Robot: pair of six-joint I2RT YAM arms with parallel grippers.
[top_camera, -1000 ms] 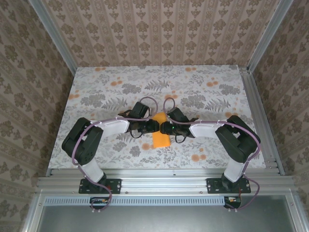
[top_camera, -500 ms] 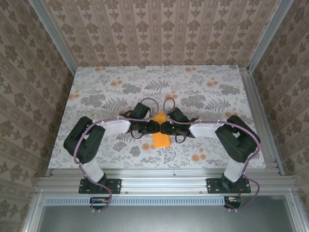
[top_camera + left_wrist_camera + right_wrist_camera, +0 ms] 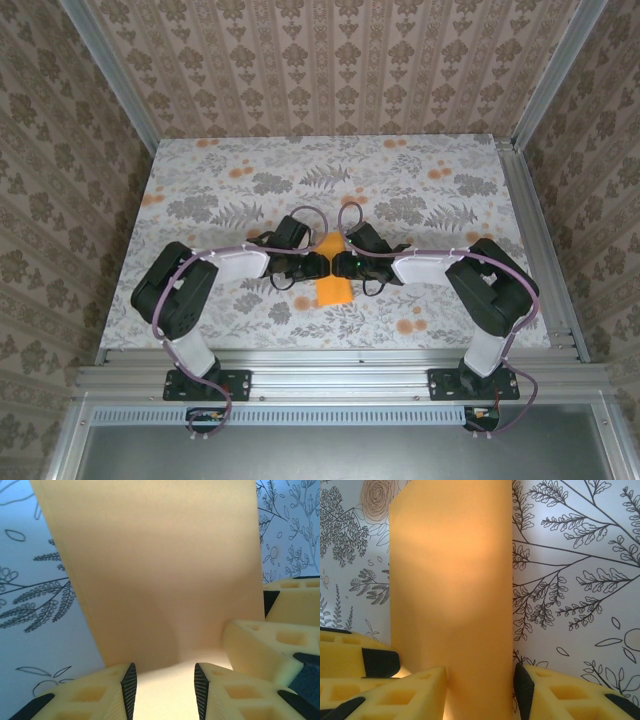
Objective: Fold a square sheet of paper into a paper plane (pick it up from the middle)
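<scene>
Where the two arms meet at the middle of the table (image 3: 450, 200), the left tool (image 3: 163, 680) has its jaws partly spread, and the square sheet of paper (image 3: 160, 570) passes under them, wider than the gap, so nothing looks nipped. The right tool (image 3: 480, 680) is about as far spread. Here the orange strip runs straight out between its pads (image 3: 522, 687) with its right edge by the right pad and its left edge passing under the left finger, and I cannot tell whether the paper is held at all. The paper, already creased to a narrow strip, lies flat on the flowered cloth between the two tools, its near end sticking out towards the arm bases.

It should handle as very light, thin and limp. Squeezed edge to edge it would likely buckle, and on the cloth it may slide. A better hold is probably flat across its faces near the middle, with the other tool pressing it down.
</scene>
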